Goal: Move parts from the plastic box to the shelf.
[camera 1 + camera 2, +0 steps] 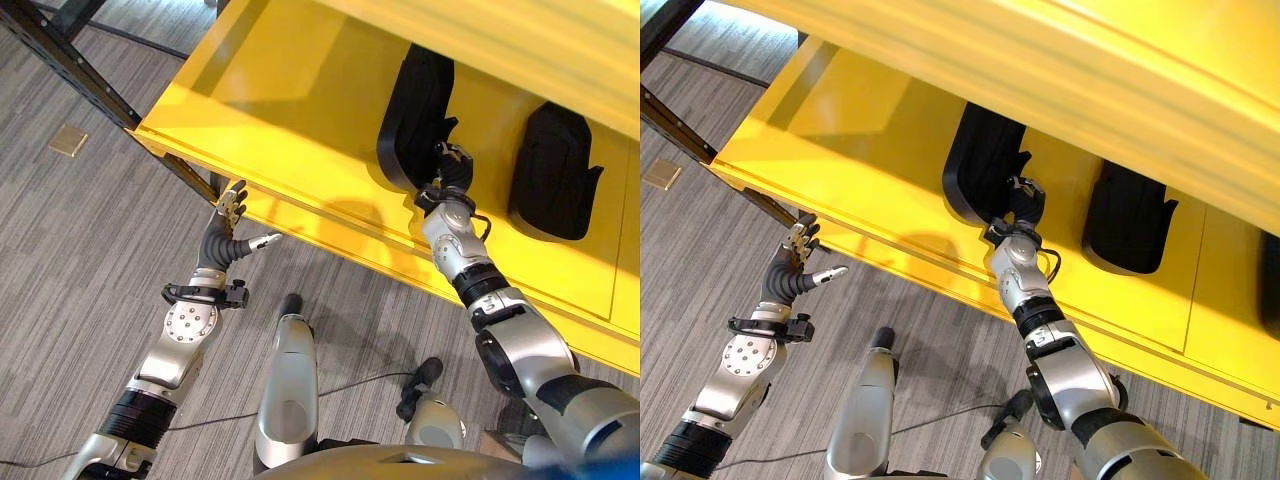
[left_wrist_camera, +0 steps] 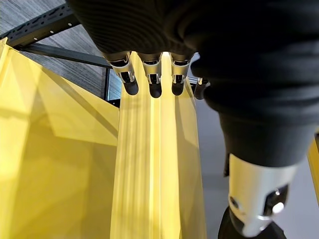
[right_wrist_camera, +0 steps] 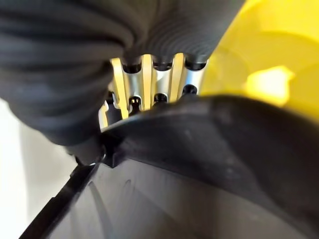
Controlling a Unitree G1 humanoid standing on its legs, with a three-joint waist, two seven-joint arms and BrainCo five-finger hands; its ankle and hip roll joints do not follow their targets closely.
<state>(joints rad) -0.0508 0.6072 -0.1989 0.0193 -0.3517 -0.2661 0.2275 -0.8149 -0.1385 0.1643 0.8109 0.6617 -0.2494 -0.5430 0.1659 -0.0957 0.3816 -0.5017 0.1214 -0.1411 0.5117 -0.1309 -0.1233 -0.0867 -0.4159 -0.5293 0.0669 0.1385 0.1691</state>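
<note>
You can't see the right hand's (image 1: 452, 168) fingers (image 3: 160, 99) end; the black moulded plastic part (image 3: 209, 164) hides their tips.

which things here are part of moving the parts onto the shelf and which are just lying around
Part of the job:
yellow shelf
black part gripped by the right hand
second black part already on the shelf
left hand, open, empty, at the shelf's front edge

Lying about:
brass floor plate

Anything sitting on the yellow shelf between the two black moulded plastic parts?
No: bare yellow shelf separates the held black part from the second black part, seen in both eye views.
</note>
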